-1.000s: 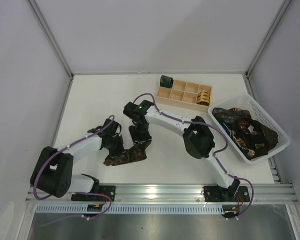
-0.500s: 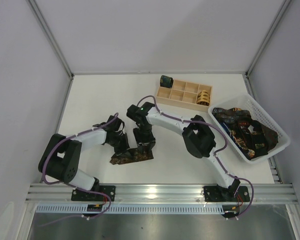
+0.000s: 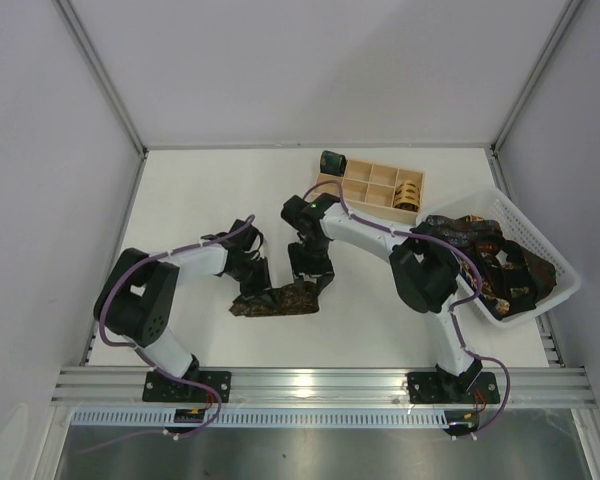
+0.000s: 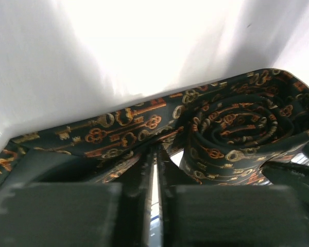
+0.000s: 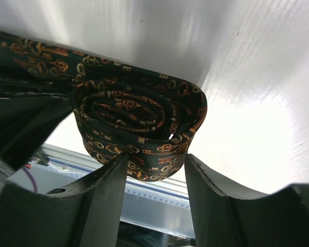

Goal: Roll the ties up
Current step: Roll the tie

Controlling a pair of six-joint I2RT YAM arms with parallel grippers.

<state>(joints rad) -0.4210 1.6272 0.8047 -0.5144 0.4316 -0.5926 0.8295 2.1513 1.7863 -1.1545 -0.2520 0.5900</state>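
One tie lies low in the centre of the top view on the white table, its right end wound into a coil. The right gripper has jaws half apart, tips against the coil's edge, apparently not clamping it; if it draws away, the coil may spring loose. The left gripper has jaws almost together and seems to pinch the flat tail; a tug there could unwind the coil. The table looks smooth, so cloth may slide. Farther right, a white basket holds loose ties; at upper centre a wooden tray holds a tan roll, with a dark green roll at its left corner. Pale walls enclose everything.
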